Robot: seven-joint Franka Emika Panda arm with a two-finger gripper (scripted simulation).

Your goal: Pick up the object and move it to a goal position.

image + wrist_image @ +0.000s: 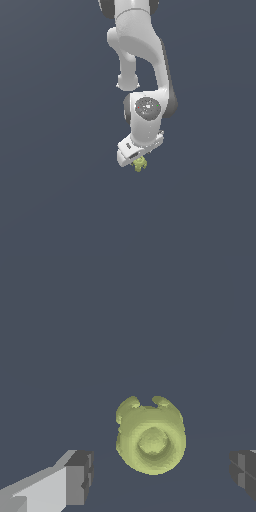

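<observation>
Item under inspection: the object (151, 436), a small lumpy olive-green blob. In the wrist view it presents a rounded body with a shallow circular dimple at its middle and two short knobs curling toward each other on one edge. It sits between my two fingers (80, 476), with dark floor visible on both sides of it; neither pad touches it.

My gripper (138, 161) is spread wide, grasping nothing. The one finger seen in full shows a grey pad on a pale body; the opposite finger enters the wrist view only at the frame edge.

In the exterior view the object (139, 164) shows just beneath my gripper's white housing, partly covered by it, its knobs protruding below. Whether it rests on the floor (50, 200) cannot be determined from this angle.

My arm (142, 60) stands above the object, wrist pointing downward toward it. The floor around the object is uniform dark grey-blue.
</observation>
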